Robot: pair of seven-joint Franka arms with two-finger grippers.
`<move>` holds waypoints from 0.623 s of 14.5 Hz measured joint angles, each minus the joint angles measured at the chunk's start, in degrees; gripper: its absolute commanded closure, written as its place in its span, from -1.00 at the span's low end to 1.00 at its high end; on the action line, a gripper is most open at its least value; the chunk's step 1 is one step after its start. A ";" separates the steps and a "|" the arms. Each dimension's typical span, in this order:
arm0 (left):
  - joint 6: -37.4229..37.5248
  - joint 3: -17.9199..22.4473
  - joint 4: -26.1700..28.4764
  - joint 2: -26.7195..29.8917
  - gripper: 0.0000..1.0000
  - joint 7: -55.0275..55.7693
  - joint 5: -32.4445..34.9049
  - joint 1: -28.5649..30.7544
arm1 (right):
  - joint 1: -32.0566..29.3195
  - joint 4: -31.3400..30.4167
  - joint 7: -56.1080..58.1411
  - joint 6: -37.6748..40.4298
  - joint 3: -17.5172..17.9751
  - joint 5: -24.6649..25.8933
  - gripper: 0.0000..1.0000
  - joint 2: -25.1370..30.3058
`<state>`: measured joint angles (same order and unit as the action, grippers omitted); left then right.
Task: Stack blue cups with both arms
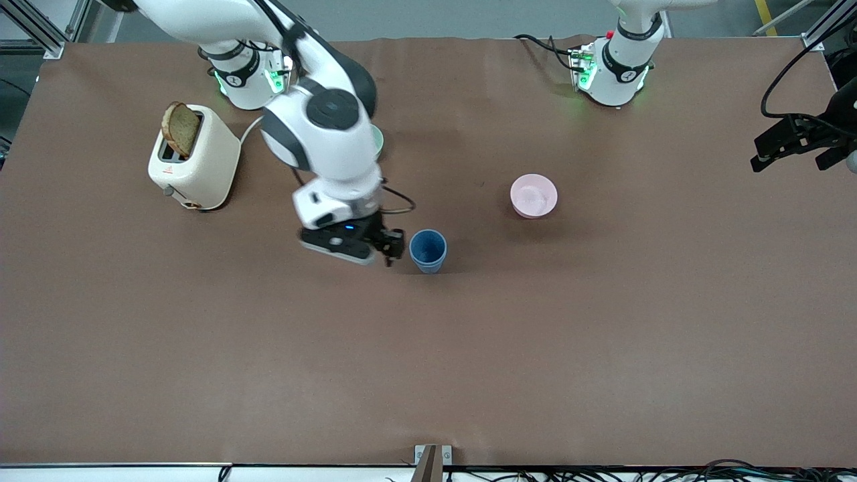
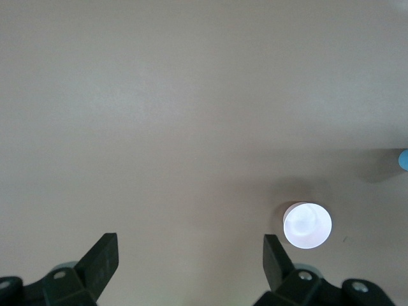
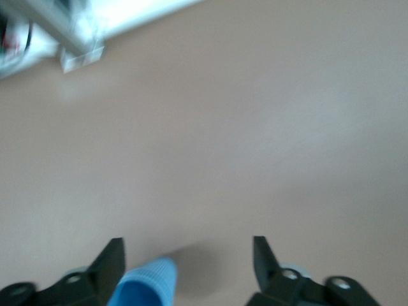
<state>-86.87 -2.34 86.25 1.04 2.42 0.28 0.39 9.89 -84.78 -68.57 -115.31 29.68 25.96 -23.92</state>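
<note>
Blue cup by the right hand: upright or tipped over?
Upright. The blue cup stands on the table with its open mouth up, rim fully visible in the front view, beside the open right hand.

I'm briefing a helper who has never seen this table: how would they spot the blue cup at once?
Start at the brown table and find the right claw, open and raised near its middle. The blue cup stands upright right beside it, toward the left arm's end. It is nearer the front camera than the pink bowl, and it is narrower and taller.
</note>
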 measured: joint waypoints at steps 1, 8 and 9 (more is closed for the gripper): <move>0.00 0.00 0.01 0.00 -1.00 0.00 0.00 0.00 | -2.44 0.03 0.61 2.78 -0.03 0.00 -1.00 3.10; 0.00 -0.07 -0.01 0.00 -1.00 0.00 0.00 -0.08 | -14.89 -0.30 30.05 14.90 -8.08 -14.29 -1.00 16.55; 0.00 -0.33 0.00 0.01 -1.00 0.00 0.00 -0.14 | -14.69 -0.29 36.03 17.32 -12.57 -17.86 -1.00 18.38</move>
<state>-86.87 -2.67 86.25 1.05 2.41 0.28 0.25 -4.80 -85.08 -32.53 -97.99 17.11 8.10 -5.53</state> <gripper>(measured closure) 0.000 0.000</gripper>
